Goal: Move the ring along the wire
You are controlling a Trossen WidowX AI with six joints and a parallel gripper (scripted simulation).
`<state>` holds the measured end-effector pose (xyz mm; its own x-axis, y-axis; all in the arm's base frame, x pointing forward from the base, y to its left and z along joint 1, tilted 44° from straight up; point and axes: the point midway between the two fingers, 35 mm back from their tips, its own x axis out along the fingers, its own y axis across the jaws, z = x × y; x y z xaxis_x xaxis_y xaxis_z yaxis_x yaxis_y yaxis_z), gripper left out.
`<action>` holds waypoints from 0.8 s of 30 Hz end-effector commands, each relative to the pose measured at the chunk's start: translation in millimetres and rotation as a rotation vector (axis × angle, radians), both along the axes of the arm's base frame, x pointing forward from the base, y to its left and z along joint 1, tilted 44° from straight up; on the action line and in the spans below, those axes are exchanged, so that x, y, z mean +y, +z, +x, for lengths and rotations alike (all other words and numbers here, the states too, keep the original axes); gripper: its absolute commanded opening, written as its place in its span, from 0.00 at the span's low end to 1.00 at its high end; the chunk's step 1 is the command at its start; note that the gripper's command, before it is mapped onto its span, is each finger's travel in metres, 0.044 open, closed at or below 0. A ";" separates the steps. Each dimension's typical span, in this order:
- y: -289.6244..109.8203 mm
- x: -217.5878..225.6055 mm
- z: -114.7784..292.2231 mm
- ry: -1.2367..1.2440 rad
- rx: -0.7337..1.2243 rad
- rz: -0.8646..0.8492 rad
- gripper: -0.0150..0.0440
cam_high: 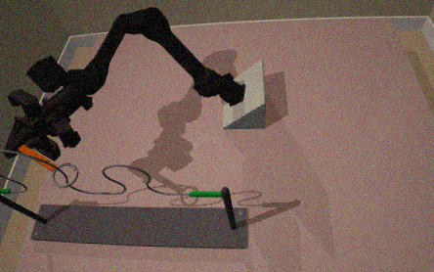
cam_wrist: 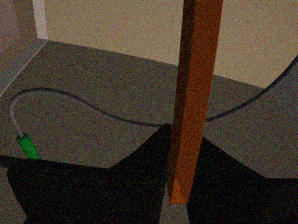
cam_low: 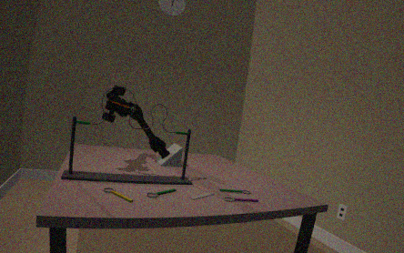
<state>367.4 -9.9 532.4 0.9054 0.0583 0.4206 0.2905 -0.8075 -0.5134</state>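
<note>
A long base plate lies on the table well back from its front edge, with one post at its right end and the other post at its left. The wire runs between the post tops, above the plate. The ring sits around the wire about midway between the posts, its handle reaching up-left into the gripper. Behind the plate the arm rises from a block standing mid-table. In the exterior view, several small tools lie on the table in front of the plate
</note>
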 end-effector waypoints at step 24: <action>2.4 1.4 -0.4 -0.001 -0.053 -0.239 0.00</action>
<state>366.6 -8.1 535.1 0.8852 0.1494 0.4405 0.3061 -0.9002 -0.3097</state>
